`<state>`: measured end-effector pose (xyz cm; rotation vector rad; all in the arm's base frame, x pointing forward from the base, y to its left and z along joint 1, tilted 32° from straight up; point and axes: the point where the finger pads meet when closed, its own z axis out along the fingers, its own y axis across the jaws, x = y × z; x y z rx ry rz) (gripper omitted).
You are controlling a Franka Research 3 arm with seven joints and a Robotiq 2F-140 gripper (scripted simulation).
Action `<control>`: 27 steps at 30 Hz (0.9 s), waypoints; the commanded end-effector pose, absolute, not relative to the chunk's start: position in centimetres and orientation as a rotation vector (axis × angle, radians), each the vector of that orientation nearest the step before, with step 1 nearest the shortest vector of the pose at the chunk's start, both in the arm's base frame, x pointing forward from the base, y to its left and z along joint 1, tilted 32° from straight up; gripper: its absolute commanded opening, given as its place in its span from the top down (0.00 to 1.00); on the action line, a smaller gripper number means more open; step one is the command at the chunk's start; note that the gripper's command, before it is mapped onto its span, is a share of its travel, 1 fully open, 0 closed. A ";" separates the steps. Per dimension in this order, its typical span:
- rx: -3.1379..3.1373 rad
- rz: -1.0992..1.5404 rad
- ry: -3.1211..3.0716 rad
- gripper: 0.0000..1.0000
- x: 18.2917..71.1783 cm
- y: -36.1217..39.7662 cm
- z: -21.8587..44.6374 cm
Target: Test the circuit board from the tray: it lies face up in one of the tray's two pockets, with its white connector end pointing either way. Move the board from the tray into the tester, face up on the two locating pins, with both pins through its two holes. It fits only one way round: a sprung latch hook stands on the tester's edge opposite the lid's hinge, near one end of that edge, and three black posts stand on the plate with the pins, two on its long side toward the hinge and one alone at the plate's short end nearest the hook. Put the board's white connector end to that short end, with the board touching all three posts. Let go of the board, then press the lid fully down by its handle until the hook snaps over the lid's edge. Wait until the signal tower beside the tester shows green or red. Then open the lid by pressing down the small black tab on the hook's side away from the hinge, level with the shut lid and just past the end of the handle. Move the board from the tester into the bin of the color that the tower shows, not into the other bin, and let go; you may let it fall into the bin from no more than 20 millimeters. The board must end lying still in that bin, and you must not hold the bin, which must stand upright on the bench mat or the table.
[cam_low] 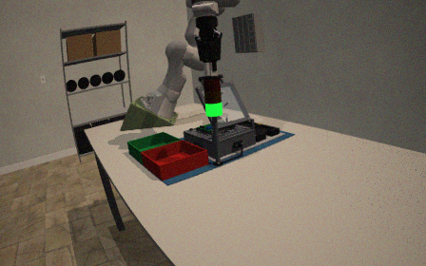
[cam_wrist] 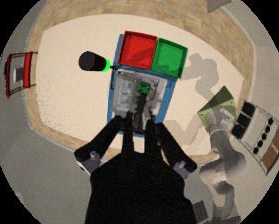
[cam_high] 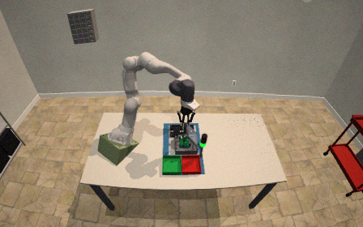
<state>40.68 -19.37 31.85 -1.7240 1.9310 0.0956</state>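
Table, green-lit signal tower

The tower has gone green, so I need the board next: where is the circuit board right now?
In the top view the circuit board lies in the tester under the raised lid, just behind the green bin and left of the signal tower.

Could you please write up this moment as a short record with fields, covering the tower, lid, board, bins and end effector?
signal tower: green band lit
tester lid: raised, tilted open
circuit board: lying in the tester
tester: on the blue mat, behind the bins
green bin: upright, nothing seen inside
red bin: upright beside the green bin, nothing seen inside
end effector: above the tester, fingers nearly shut, holding nothing
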 end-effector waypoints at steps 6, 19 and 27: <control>-1.723 0.093 1.929 0.84 40.7 -19.2 31.8; -1.723 0.093 1.929 0.84 40.6 -19.1 31.7; -1.723 0.093 1.929 0.84 40.6 -19.1 31.7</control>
